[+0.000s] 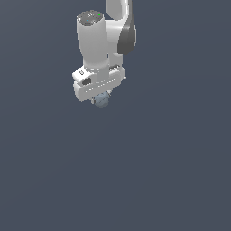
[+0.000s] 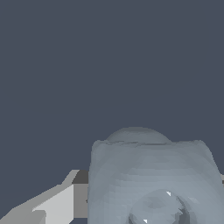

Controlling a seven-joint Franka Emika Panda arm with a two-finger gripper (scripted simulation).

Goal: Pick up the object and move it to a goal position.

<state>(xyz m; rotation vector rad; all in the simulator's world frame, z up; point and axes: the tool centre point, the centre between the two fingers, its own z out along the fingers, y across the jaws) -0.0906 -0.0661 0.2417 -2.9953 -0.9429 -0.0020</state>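
A plain dark slate-grey surface fills both views. One arm, one object (image 1: 102,100): the blue-grey lump sits between the white gripper's (image 1: 101,97) fingers, which are closed on it, at the exterior view's upper left.

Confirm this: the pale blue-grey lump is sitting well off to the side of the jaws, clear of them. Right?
Not right. The pale blue-grey lump is directly under the white gripper, tucked at the jaws, not off to the side. The exterior view shows it; the wrist view has it close up.
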